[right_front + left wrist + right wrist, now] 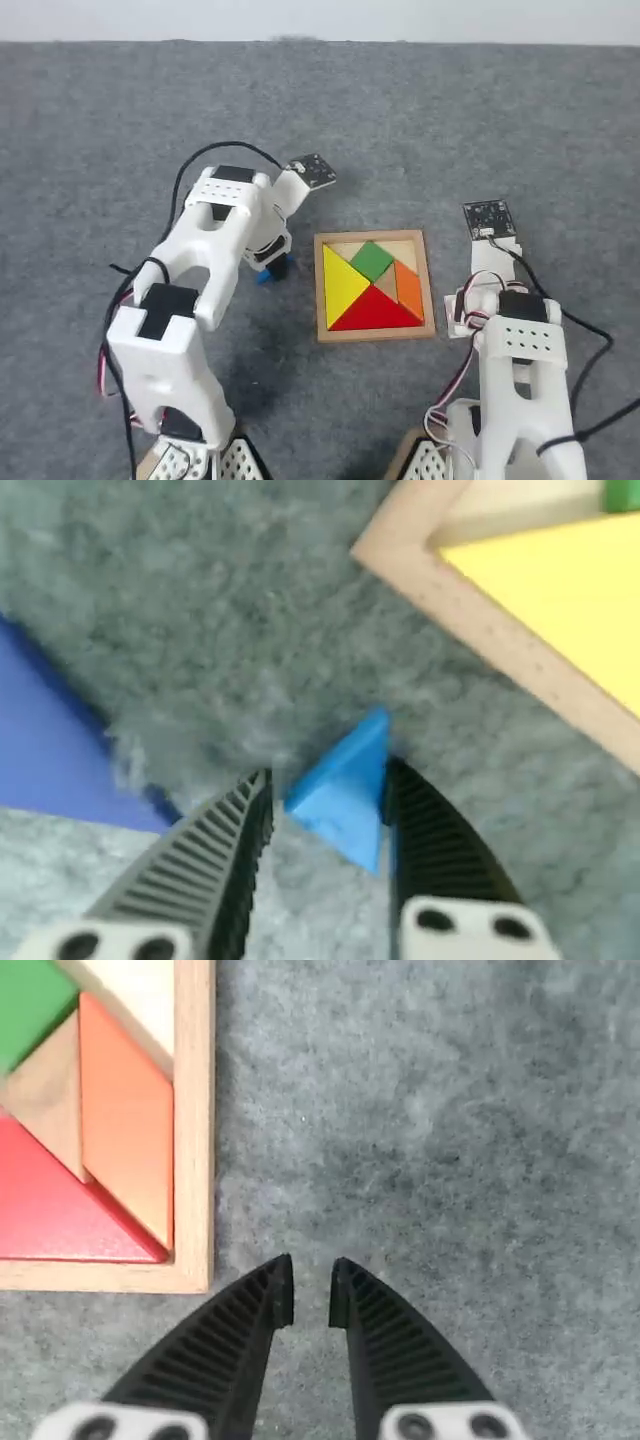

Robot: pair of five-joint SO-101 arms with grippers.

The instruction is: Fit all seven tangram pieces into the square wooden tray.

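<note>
The square wooden tray [376,335] lies mid-table holding a yellow triangle [342,280], a green square [372,260], an orange piece [408,288], a red triangle [375,313] and a small tan triangle [387,285]. Bare wood shows along the tray's far edge. Left of the tray, my left gripper [328,772] is closing on a small light blue triangle [345,795], also seen as a blue triangle [275,268] under the arm. A darker blue piece [40,740] lies on the cloth beside it. My right gripper [312,1288] sits just off the tray's near right corner [195,1275], fingers nearly together, holding nothing.
Grey felt cloth [450,130] covers the table. The tray's corner [400,550] is close in front of the left gripper. The right arm [515,345] stands right of the tray, the left arm [200,270] to its left.
</note>
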